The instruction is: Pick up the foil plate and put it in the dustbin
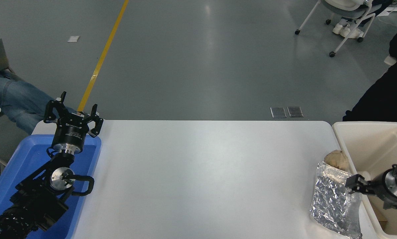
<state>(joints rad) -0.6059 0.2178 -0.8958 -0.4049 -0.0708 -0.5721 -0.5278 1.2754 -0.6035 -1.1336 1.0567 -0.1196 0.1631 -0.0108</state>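
Your right gripper (pixel 355 184) over the crinkled silver foil plate (pixel 334 202) at the white table's (pixel 198 172) right edge, long axis running near-to-far, beside the smooth cream dustbin (pixel 367 139), jaw state unclear, left gripper (pixel 73 114) parked, fingers spread.

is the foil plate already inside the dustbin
No, the foil plate lies on the white table beside the dustbin, just outside its left wall.

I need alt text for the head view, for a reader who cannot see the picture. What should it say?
At the right edge of a white table, the right gripper reaches over the right side of a crinkled foil plate, beside a cream dustbin. A tan paper ball touches the plate's far end. The left gripper is parked, open, over a blue tray.
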